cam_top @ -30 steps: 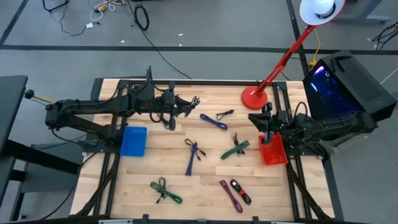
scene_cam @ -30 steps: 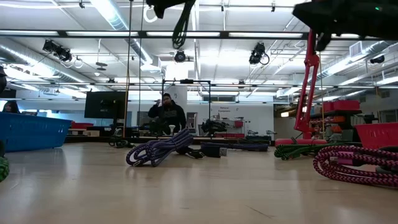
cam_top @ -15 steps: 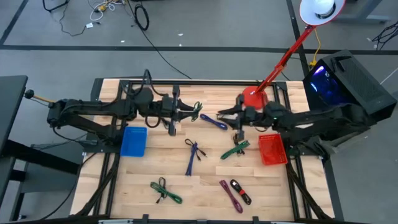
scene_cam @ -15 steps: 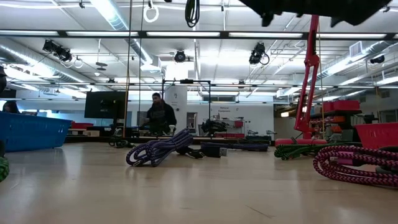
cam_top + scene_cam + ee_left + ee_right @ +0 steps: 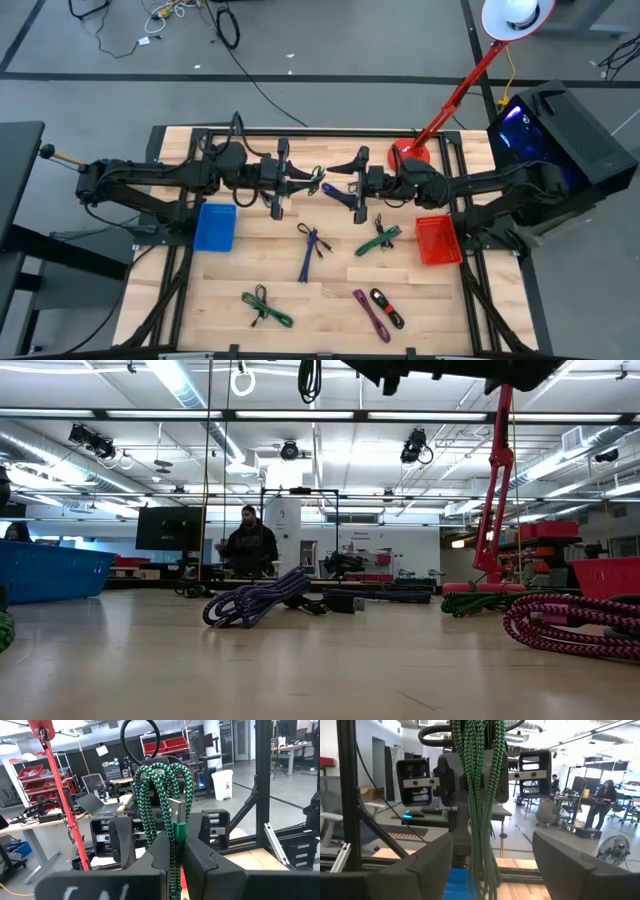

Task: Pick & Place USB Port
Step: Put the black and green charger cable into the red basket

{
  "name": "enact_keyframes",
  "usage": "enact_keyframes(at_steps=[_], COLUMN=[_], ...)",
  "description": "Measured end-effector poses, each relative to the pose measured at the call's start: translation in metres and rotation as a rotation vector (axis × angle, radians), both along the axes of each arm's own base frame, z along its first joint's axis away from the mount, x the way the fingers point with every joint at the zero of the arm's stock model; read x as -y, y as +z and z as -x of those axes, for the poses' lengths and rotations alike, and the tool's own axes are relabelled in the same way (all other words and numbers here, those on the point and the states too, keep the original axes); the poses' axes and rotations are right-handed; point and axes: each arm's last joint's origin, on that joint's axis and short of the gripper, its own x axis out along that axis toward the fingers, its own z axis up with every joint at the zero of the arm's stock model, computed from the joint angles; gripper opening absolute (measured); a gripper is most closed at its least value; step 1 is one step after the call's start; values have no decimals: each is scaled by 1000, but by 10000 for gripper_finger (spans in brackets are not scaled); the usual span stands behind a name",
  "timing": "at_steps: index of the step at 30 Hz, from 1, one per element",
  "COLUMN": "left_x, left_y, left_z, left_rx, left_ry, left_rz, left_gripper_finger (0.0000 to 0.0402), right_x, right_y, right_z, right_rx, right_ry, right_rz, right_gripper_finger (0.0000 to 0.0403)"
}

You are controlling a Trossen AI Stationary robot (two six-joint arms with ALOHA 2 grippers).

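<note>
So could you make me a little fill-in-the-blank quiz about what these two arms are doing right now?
1. The left hand is shut on a ____ braided cable.
2. The right hand faces that cable with its fingers ____.
3. The bin near the left arm is ____.
4. The lamp is ____.

Missing words: green; open; blue; red

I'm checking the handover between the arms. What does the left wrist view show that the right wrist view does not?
Only the left wrist view shows the silver USB plug and the left claw shut on the green cable. Only the right wrist view shows the right claw open, its fingers wide on either side of the hanging loops. Both show the same green braided cable held up between the two arms.
</note>
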Motion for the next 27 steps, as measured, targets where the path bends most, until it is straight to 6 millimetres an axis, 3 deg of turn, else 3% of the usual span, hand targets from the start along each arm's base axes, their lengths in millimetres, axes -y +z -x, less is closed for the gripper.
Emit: enact_keyframes(at_steps=[8,15,19,23,27], left_x=[0,0,0,-1,-1], left_y=[0,0,0,0,0], left_z=[0,0,0,0,0], left_rx=[5,5,5,3,4], left_ry=[10,10,10,15,39], left_rz=[-4,-4,-4,-1,10], left_gripper_finger=[29,29,29,29,57], right_x=[-1,1,2,4,4], right_y=[-1,4,4,2,2], right_z=[-19,-26,-25,-26,-26], right_rx=[-9,13,10,-9,-9], right_ry=[47,30,8,-7,-14], right_rz=[-2,11,17,5,4], right_gripper_finger=[282,255,188,46,14])
